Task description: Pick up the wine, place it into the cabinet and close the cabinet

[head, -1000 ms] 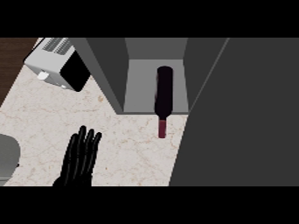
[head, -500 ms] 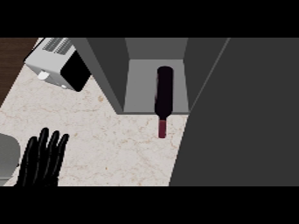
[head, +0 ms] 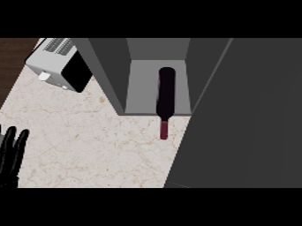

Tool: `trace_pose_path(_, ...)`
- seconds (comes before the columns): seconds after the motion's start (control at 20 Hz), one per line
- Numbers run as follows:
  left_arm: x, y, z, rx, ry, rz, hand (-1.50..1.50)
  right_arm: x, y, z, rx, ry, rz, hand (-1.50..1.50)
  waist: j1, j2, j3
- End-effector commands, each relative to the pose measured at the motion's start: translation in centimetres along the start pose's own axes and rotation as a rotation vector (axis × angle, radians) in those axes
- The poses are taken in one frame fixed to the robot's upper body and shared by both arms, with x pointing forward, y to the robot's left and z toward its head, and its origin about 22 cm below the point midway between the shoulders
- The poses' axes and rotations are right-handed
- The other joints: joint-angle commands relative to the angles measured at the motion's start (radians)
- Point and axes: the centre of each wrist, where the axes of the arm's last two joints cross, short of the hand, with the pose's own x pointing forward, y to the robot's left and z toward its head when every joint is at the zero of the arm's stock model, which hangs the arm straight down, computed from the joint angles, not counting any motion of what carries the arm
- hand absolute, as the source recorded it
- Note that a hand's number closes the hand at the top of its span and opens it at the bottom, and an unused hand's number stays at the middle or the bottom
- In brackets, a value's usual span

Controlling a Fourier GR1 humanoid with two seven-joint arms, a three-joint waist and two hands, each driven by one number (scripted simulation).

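Observation:
The dark wine bottle (head: 166, 95) lies inside the grey cabinet (head: 141, 88), its red-capped neck pointing toward the counter's front. The cabinet's large grey door (head: 258, 114) fills the right side of the head view and hides whatever lies behind it. My left hand (head: 4, 156) shows at the lower left edge, open with straight fingers pointing up, far from the bottle and holding nothing. My right hand does not show.
A silver toaster (head: 56, 64) sits at the back left beside the cabinet's left wall. Marble counter (head: 88, 141) spreads between my left hand and the cabinet. A strip of dark wood floor (head: 0, 75) runs along the left.
My left hand has drawn back leftward, from the counter's middle to the lower left edge. The bottle has not moved; the cabinet door's edge has shifted slightly left.

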Motion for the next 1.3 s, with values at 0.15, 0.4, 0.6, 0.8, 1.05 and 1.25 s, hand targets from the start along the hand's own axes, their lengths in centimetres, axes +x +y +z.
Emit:
trace_pose_path(0.15, 1.7, 2.8, 0.2, 0.006, -0.003, -0.021, -1.50, 1.9, 3.7, 0.4, 0.108, -0.062, -0.009, 1.50, 0.005, -0.001, -0.001)
trace_pose_path(0.4, 1.6, 4.8, -0.9, 0.006, 0.011, -0.028, -1.50, 0.6, 5.9, -1.5, 0.100, -0.084, -0.030, 1.50, -0.001, -0.003, -0.002)
trace_pose_path(0.6, 3.1, 4.9, -2.5, -0.025, 0.004, -0.039, -1.50, 1.3, 6.4, -1.6, 0.079, -0.089, -0.009, 1.50, -0.003, -0.003, -0.002)
trace_pose_path(0.8, 2.5, 5.7, -2.0, -0.033, 0.016, -0.032, -1.50, 0.6, 7.5, -3.2, 0.063, -0.117, 0.035, 1.50, 0.003, -0.002, -0.002)
trace_pose_path(1.05, 3.1, 6.6, -3.3, -0.031, 0.027, 0.038, -1.50, 1.1, 7.4, -4.9, 0.000, -0.154, 0.072, 1.50, 0.011, 0.000, -0.004)
trace_pose_path(1.25, 2.9, 6.4, -3.0, -0.050, 0.028, 0.056, -1.50, 0.9, 7.4, -6.8, -0.039, -0.148, 0.106, 1.50, 0.022, 0.002, -0.003)
